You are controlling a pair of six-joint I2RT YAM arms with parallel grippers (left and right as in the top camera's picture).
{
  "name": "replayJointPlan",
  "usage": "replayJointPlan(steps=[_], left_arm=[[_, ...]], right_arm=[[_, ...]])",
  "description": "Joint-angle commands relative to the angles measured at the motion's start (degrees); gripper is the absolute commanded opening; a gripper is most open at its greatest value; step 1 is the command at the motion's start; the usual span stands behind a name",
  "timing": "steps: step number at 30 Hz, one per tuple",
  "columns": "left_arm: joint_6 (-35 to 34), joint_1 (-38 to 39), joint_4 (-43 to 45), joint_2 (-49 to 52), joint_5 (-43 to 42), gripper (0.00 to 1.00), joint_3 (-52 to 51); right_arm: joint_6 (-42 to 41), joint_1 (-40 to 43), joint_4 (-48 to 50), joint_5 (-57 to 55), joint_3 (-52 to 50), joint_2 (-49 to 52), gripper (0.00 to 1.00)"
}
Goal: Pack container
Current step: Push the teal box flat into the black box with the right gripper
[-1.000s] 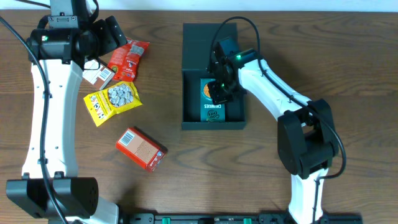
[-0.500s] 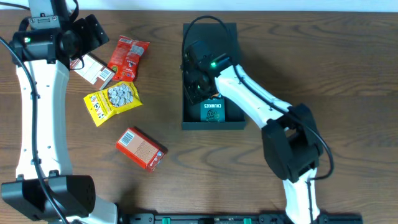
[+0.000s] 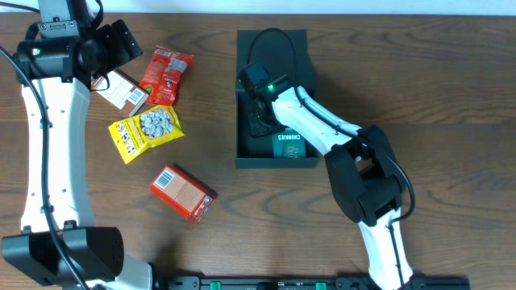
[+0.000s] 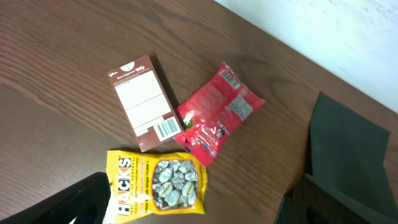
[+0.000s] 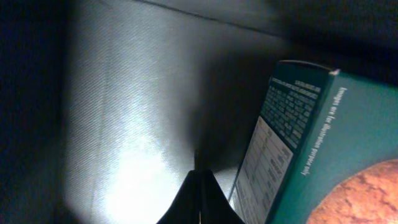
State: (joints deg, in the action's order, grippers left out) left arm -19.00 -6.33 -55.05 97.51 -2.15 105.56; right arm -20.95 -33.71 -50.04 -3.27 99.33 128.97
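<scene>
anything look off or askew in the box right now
Nothing stands out. The teal snack box lies flat, square to the container walls, with the right gripper beside it, jaws together.

Identify the left arm (image 3: 68, 137) and right arm (image 3: 310, 125) by their white link shells, joined by black cylindrical joint housings above black base blocks. You will find a green indicator light (image 3: 34, 51) lit near each wrist and a thin black cable (image 3: 56, 161) routed along each arm. The left end effector (image 3: 127, 40) and right end effector (image 3: 258, 121) are black.
</scene>
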Motion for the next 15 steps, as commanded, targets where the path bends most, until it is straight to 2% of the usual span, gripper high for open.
replayJointPlan(steps=[1, 5, 15], left_arm=[[1.2, -0.1, 0.1, 0.4, 0.6, 0.95, 0.4], [1.2, -0.1, 0.1, 0.4, 0.6, 0.96, 0.4], [1.2, -0.1, 0.2, 0.4, 0.6, 0.95, 0.4]], right_arm=[[-1.3, 0.2, -0.8, -4.2, 0.9, 0.0, 0.01], [1.6, 0.3, -2.0, -4.5, 0.9, 0.0, 0.02], [2.7, 0.4, -1.7, -8.8, 0.9, 0.0, 0.01]])
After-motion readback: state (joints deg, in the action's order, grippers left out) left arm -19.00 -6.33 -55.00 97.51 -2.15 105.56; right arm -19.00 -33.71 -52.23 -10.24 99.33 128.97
